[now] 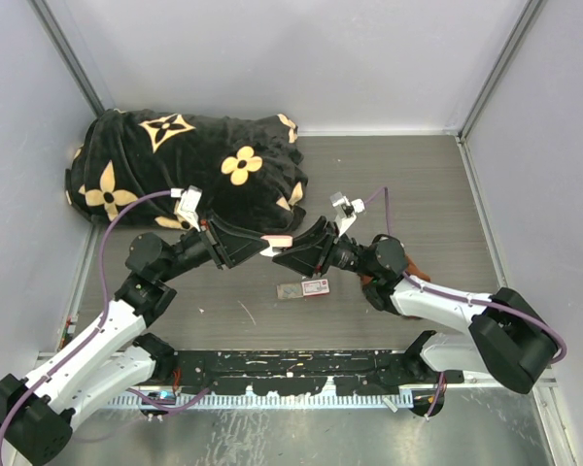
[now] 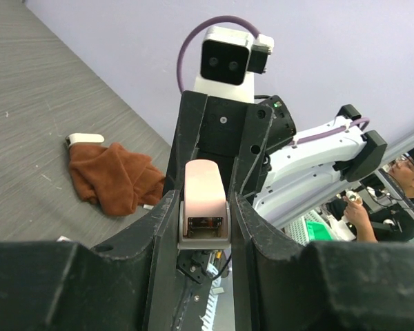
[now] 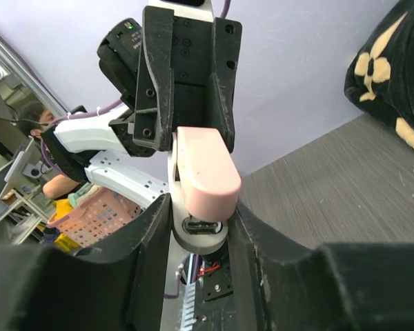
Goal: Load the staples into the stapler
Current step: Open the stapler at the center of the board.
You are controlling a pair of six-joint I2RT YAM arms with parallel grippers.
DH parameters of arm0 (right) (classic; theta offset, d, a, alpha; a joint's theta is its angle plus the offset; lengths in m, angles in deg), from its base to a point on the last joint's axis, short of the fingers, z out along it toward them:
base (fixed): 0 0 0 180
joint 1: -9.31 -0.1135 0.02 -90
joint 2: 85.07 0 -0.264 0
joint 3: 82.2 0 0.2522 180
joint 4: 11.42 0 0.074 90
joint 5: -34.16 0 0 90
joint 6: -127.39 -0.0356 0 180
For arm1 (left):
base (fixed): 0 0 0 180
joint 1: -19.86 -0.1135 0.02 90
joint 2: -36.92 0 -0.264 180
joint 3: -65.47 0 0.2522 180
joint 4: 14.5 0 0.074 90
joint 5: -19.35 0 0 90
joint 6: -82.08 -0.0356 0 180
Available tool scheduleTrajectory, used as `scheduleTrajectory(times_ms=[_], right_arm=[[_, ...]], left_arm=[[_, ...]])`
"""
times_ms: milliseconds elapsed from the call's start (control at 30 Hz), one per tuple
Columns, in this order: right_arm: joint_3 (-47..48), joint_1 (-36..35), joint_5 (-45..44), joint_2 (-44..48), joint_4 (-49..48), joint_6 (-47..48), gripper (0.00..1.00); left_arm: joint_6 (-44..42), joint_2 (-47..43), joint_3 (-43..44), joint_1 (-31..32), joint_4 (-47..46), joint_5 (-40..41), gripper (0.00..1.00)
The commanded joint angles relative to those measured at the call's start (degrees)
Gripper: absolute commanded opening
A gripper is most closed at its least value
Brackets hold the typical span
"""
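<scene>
Grey wood-grain laminate forms the table, on which a plush black blanket patterned with yellow flowers is heaped. A crumpled rust-brown cloth is seen well out from the blanket. Just off the blanket's near edge the stapler, smooth pale pink plastic over a rounded white base, is held in the air. One end is clamped by the left gripper; the other is flanked closely by the right gripper, though a firm hold cannot be told. The flat white, red-labelled staples box lies on the table slightly further from the blanket. No strip is seen out, so opening and loading are judged left to do.
</scene>
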Motion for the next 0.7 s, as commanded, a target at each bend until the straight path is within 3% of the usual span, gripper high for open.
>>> scheduleTrajectory(times_ms=[0, 167, 200, 300, 333, 400, 533, 667], right_arm=[[3.06, -0.34, -0.11, -0.24, -3.45, 0.18, 0.31], [2.99, -0.3, 0.16, 0.48, -0.76, 1.76, 0.04], [3.0, -0.32, 0.25, 0.93, 0.58, 2.85, 0.01], [3.78, -0.34, 1.74, 3.39, 8.81, 7.47, 0.01], [4.5, -0.28, 2.56, 4.61, 13.15, 9.97, 0.01], [6.51, -0.27, 4.56, 6.86, 25.47, 15.63, 0.01], [11.8, -0.25, 7.8, 9.81, 46.33, 26.86, 0.01], [15.74, -0.36, 10.88, 10.49, 58.26, 32.57, 0.01]], left_arm=[[0.89, 0.34, 0.85, -0.06, -5.86, -1.88, 0.0], [0.18, 0.89, 1.14, -0.13, -4.73, -2.82, 0.0], [-0.47, 0.88, 1.42, -0.08, -3.49, -3.0, 0.04], [-3.68, 0.42, 3.14, -0.12, 1.59, -4.08, 0.49], [-5.69, -0.02, 4.29, -0.1, 4.98, -4.21, 0.69], [-11.3, -0.64, 7.31, -0.13, 13.98, -3.8, 0.82], [-21.37, 0.18, 13.09, -0.02, 26.86, -4.68, 0.86], [-27.0, 4.85, 17.89, 0.16, 34.0, -11.16, 0.76]])
